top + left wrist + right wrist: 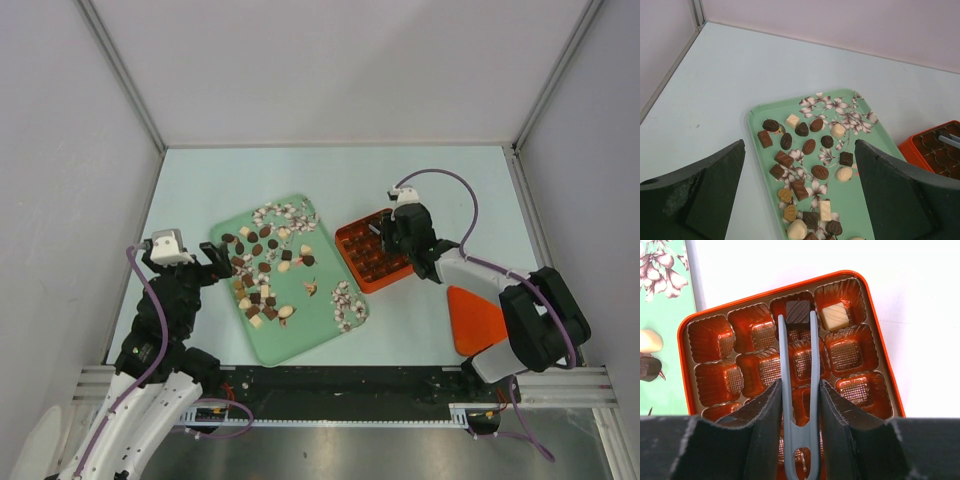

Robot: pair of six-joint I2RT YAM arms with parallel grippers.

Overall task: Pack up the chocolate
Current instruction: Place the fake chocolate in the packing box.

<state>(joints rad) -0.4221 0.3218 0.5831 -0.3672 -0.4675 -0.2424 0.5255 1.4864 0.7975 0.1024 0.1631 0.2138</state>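
The right gripper (pixel 800 390) clamps grey tweezers (pixel 812 355) whose tips straddle a dark square chocolate (pixel 799 311) in the orange box (pixel 712 340), in the row farthest from the gripper. A cream piece (pixel 834 316) fills the corner cell beside it. The left gripper (pixel 800 145), jaws spread wide and empty, hovers at the green tray's (pixel 755 120) left edge, with loose chocolates (pixel 809 146) just ahead of it.

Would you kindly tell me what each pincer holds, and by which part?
The right pincer grips grey tweezers near their joined end; the left pincer is open and holds nothing.

Black jointed arms (pixel 165 300), white base shells (pixel 140 420), purple cables (pixel 445 175), white wrist cameras (pixel 168 245), matte black jaws
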